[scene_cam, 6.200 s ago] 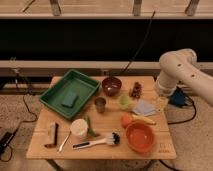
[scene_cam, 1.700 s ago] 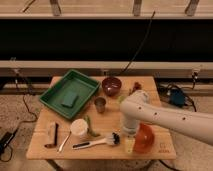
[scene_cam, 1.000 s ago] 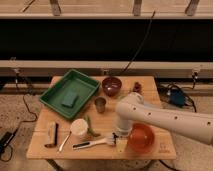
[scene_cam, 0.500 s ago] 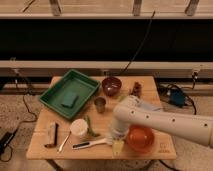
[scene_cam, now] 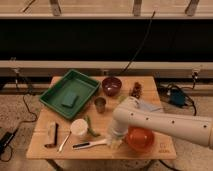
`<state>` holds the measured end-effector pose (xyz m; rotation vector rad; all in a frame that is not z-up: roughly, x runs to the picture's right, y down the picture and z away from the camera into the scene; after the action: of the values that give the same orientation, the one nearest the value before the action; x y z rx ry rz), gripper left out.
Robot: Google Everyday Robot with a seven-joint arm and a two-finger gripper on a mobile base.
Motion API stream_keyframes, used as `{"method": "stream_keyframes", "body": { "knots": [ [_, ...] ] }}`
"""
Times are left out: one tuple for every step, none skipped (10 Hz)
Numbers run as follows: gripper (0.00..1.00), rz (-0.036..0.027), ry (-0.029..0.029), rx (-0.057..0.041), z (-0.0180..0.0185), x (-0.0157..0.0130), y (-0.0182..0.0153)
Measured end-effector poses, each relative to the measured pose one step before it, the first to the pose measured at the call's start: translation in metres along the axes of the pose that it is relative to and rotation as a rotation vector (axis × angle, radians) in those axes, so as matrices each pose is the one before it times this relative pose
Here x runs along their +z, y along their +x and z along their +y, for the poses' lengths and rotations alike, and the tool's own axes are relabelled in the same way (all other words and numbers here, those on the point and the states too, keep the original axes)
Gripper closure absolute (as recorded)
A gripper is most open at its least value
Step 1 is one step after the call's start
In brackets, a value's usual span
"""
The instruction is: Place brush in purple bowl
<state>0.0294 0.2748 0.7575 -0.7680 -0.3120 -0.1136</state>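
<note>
The brush (scene_cam: pixel 89 145) lies flat near the table's front edge, with its black handle end to the left and its white part to the right. Its bristle head is hidden under my gripper (scene_cam: pixel 114 142), which is down at the brush's right end, at the tip of the white arm (scene_cam: pixel 160 122) coming in from the right. The purple bowl (scene_cam: pixel 111 85) stands at the back middle of the table, well behind the gripper, and looks empty.
An orange bowl (scene_cam: pixel 140 139) sits just right of the gripper. A white cup (scene_cam: pixel 79 128) and a green item (scene_cam: pixel 91 126) are just left of it. Also here: metal cup (scene_cam: pixel 100 104), green tray (scene_cam: pixel 70 92) holding a sponge, spoon (scene_cam: pixel 64 142), wooden-and-black tool (scene_cam: pixel 51 135).
The arm has swung from the right side of the table down and left, and the gripper has lowered onto the brush's head end. The brush has not moved.
</note>
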Motion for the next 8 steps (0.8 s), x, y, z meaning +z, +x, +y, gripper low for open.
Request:
{"method": "stream_keyframes", "body": {
  "knots": [
    [0.69, 0.01198, 0.00554, -0.00531, -0.00343, 0.00218, 0.00090],
    [0.79, 0.01090, 0.00220, -0.00673, -0.00181, 0.00228, 0.00067],
    [0.89, 0.01303, 0.00101, -0.00712, -0.00113, 0.00271, 0.00146],
    [0.97, 0.00890, -0.00060, -0.00513, -0.00001, 0.00222, 0.00154],
    [1.00, 0.00340, -0.00038, -0.00144, 0.00061, 0.00102, 0.00148],
    [1.00, -0.00088, -0.00094, -0.00177, 0.00095, -0.00063, 0.00082],
    [1.00, 0.00087, 0.00027, -0.00188, -0.00010, 0.00007, 0.00012],
    [1.00, 0.00060, 0.00473, -0.00807, -0.00044, -0.00235, 0.00044]
  ]
}}
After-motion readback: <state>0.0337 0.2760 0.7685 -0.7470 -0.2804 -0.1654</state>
